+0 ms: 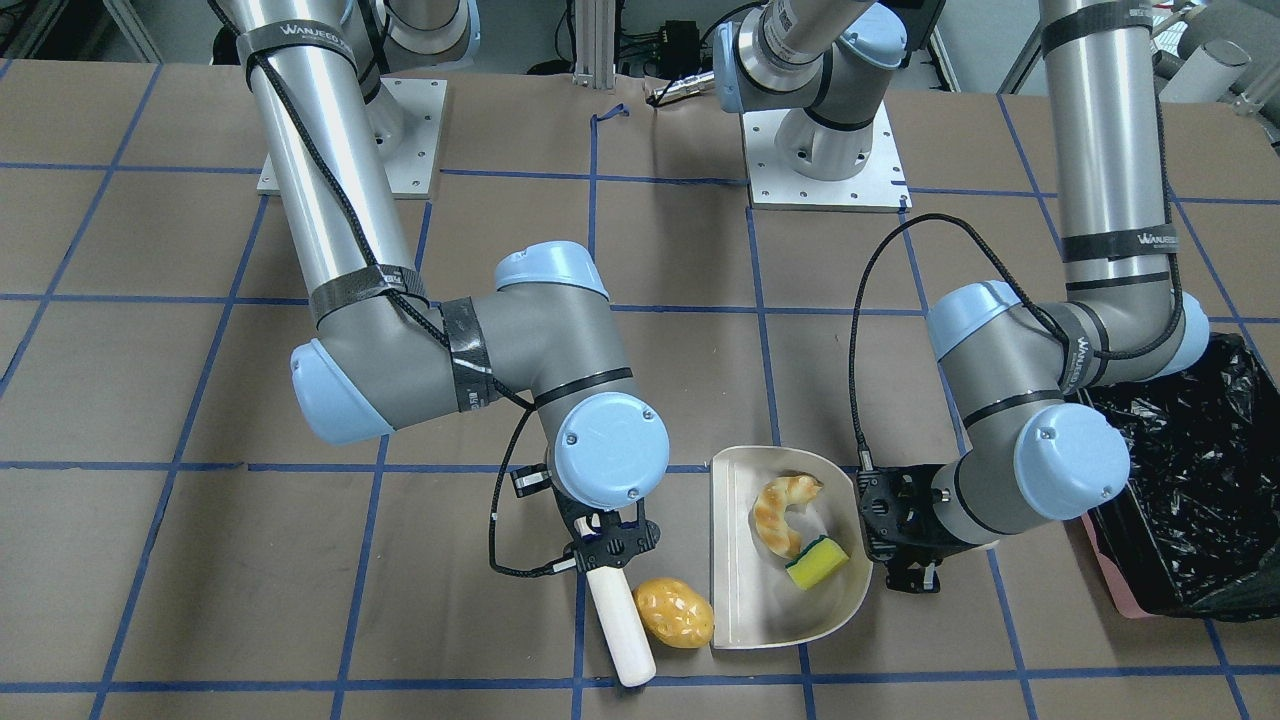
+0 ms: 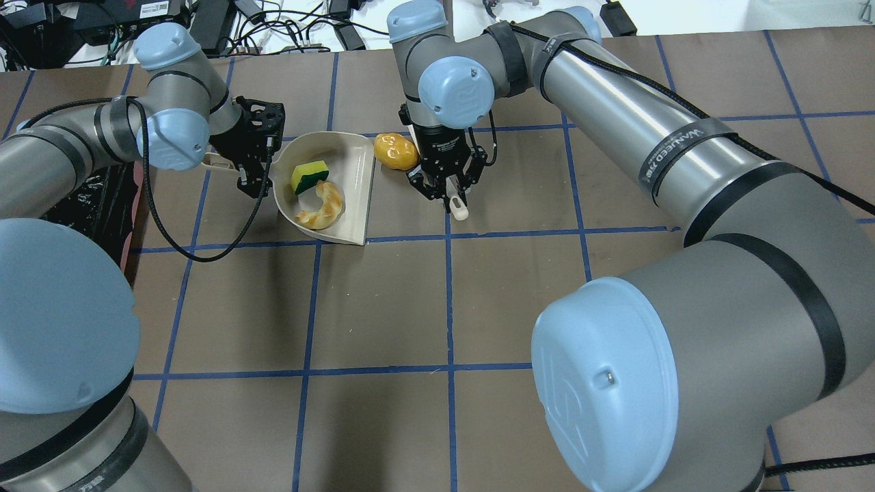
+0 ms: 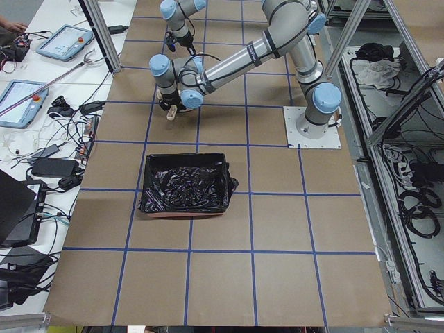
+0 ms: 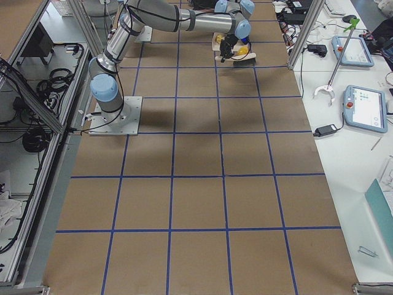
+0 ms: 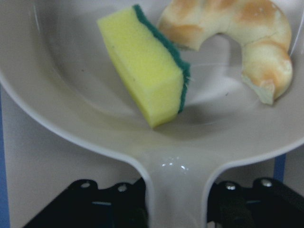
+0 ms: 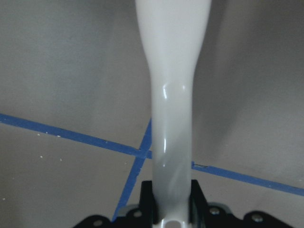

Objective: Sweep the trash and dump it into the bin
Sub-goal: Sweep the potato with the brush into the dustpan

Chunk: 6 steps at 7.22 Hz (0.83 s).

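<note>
A beige dustpan (image 1: 738, 570) (image 2: 353, 195) (image 5: 66, 76) lies on the table. In it are the golden croissant (image 1: 782, 512) (image 2: 321, 208) (image 5: 247, 33) and the yellow sponge with a green side (image 1: 817, 562) (image 2: 309, 175) (image 5: 147, 80). My left gripper (image 1: 885, 530) (image 2: 254, 154) (image 5: 175, 204) is shut on the dustpan's handle. The glossy potato-like lump (image 1: 675, 612) (image 2: 395, 151) sits on the table just outside the pan's open straight edge. Beside it, my right gripper (image 1: 608, 555) (image 2: 446, 188) (image 6: 172, 211) is shut on a white tool handle (image 1: 622, 625) (image 6: 172, 95). The bin (image 1: 1195, 480) (image 3: 186, 184) has a black liner.
The bin stands on my left side, close behind the left arm's elbow (image 1: 1070, 460). Brown paper with blue tape lines (image 2: 448, 307) covers the table. The arm bases (image 1: 825, 150) are bolted at the robot's edge. Tablets and cables lie on side benches (image 3: 41, 76).
</note>
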{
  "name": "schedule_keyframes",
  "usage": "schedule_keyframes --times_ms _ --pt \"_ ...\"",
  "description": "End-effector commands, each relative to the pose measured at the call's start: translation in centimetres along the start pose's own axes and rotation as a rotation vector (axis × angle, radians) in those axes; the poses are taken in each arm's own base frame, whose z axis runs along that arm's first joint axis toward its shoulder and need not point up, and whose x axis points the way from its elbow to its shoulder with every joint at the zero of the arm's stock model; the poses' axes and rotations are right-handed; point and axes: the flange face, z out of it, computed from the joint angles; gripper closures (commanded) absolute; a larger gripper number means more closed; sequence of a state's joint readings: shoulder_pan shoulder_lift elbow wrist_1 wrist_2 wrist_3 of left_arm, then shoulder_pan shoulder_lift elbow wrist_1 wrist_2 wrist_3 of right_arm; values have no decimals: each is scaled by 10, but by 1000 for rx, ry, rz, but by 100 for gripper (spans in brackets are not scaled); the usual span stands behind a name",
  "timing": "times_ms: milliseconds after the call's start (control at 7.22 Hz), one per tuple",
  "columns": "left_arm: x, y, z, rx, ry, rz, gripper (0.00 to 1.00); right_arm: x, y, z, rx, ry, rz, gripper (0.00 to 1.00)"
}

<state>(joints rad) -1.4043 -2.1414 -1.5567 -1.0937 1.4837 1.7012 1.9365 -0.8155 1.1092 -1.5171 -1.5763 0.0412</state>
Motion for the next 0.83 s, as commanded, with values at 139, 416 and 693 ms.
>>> schedule_keyframes --times_ms 139,416,693 --pt "0 0 0 -1 0 1 100 -30 5 6 -7 -18 15 100" --pt "0 1 0 -1 0 -1 100 -39 8 4 0 -18 13 100" --pt "0 0 -1 -1 -1 1 100 -44 8 2 6 -40 14 100"
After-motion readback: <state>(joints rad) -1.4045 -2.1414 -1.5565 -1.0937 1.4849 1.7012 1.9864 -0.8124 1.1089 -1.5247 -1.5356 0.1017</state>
